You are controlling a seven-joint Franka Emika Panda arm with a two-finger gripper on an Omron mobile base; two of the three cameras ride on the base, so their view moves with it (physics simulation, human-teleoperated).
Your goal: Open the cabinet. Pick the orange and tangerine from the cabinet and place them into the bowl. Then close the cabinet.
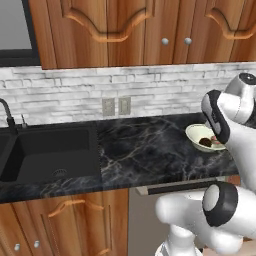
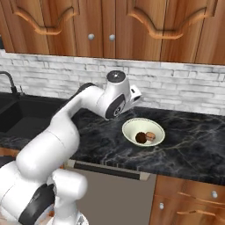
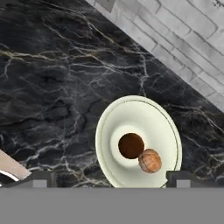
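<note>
The pale cream bowl (image 3: 105,127) stands on the black marble counter, near its right end in the left base view (image 1: 192,131) and in the middle of the right base view (image 2: 129,127). Two round fruits lie in it side by side: a dark brown one (image 3: 131,145) (image 2: 141,138) and an orange-brown, rough-skinned one (image 3: 150,160) (image 2: 150,136). Which is the orange and which the tangerine I cannot tell. My gripper (image 3: 111,180) hangs above the bowl, open and holding nothing. The reddish-brown wall cabinet (image 2: 132,39) (image 1: 150,30) has its visible doors flush and shut.
A black sink (image 1: 50,150) with a dark faucet (image 1: 7,115) sits at the counter's left. Two wall outlets (image 1: 116,106) are set in the white brick backsplash. Bare marble counter (image 1: 145,150) spreads between sink and bowl. Low wooden cabinets and a grey appliance front (image 2: 110,184) are below.
</note>
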